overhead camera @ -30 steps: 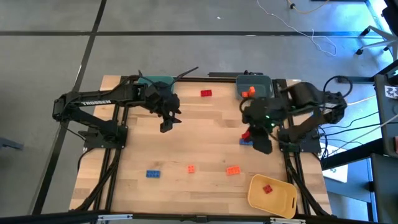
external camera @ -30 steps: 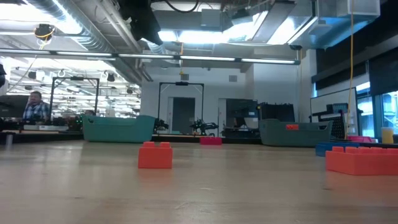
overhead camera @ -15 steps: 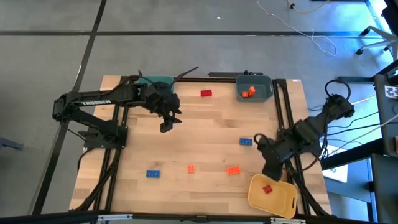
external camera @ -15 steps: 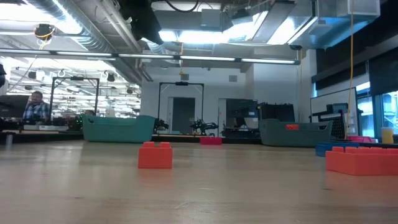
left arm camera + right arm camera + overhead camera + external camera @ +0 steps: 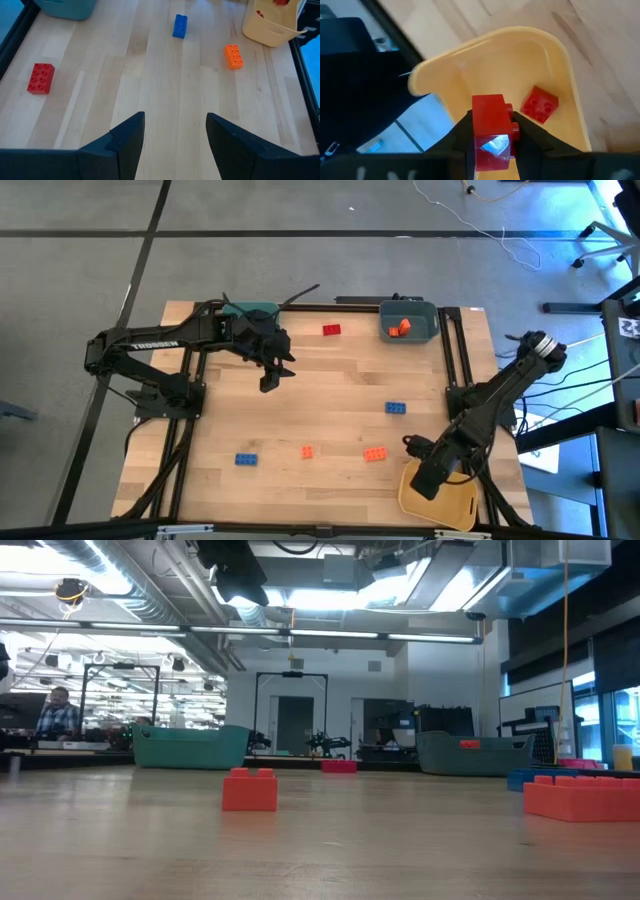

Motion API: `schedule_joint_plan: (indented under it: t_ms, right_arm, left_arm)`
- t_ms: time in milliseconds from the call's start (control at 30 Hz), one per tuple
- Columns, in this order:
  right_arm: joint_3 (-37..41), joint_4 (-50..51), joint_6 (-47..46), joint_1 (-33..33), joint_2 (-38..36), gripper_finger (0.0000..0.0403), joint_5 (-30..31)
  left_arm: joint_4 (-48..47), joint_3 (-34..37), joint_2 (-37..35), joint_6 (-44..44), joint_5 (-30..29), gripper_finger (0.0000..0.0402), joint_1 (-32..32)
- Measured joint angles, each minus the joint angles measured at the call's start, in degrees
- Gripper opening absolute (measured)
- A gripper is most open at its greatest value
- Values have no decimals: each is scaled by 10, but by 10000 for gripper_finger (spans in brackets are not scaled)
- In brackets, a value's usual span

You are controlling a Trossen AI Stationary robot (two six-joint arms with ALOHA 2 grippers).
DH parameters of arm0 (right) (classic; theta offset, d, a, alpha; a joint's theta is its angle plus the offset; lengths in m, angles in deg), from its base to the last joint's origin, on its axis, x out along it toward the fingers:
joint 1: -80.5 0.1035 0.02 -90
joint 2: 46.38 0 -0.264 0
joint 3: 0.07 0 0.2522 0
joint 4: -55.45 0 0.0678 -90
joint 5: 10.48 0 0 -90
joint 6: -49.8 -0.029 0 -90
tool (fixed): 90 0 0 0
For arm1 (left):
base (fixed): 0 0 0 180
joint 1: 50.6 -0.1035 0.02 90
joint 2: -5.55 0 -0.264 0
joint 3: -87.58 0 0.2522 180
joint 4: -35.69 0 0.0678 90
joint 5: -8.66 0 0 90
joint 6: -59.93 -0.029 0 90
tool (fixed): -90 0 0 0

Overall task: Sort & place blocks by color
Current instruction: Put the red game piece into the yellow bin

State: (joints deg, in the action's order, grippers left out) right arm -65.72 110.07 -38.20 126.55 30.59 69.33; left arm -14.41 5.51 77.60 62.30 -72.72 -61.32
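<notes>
Red block [image 5: 491, 131] now over yellow bin [image 5: 485, 55]

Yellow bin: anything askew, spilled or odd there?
Nothing stands out. The yellow bin sits flat at the table's edge with one red block inside; the right gripper holds a red brick above it.

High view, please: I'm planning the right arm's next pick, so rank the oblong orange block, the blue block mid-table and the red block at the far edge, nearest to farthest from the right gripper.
The right gripper holds a red block over the yellow bin.
1. Oblong orange block: beside the bin.
2. Blue block: mid-table, right half.
3. Red block: far edge, between the bins.
</notes>
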Motion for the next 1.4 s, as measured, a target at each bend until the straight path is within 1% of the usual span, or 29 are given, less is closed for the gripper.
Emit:
schedule_joint_plan:
  t_ms: [100,267,500,667,767,900,1033,1100,1167,1267,1333,1400]
  right_arm:
    - [45,-57,-5,3,9,92,1]
    - [91,-100,-2,3,24,92,14]
    - [99,-107,12,3,29,94,8]
    - [97,-111,11,3,29,141,3]
    - [97,-111,11,3,29,150,0]
    - [97,-113,11,3,29,152,-9]
    - [97,-122,12,0,27,140,-51]
    - [97,-124,12,-6,27,130,-105]
    - [97,-132,10,-15,27,120,-173]
    - [97,-158,8,-33,26,107,-259]
    - [97,-184,8,-44,20,99,-287]
    - [92,-201,6,-54,11,92,-298]
  left_arm:
    - [0,0,0,1,0,204,0]
    - [0,0,0,2,0,204,0]
    - [3,0,0,5,0,204,0]
    - [14,0,0,5,0,204,0]
    - [19,0,0,5,0,204,0]
    - [23,0,0,5,0,204,0]
    - [24,0,0,5,0,204,0]
    - [24,0,0,5,0,204,0]
    - [24,0,0,5,0,204,0]
    - [24,0,0,5,0,204,0]
    - [24,0,0,2,0,204,0]
    - [24,0,0,-3,0,204,0]
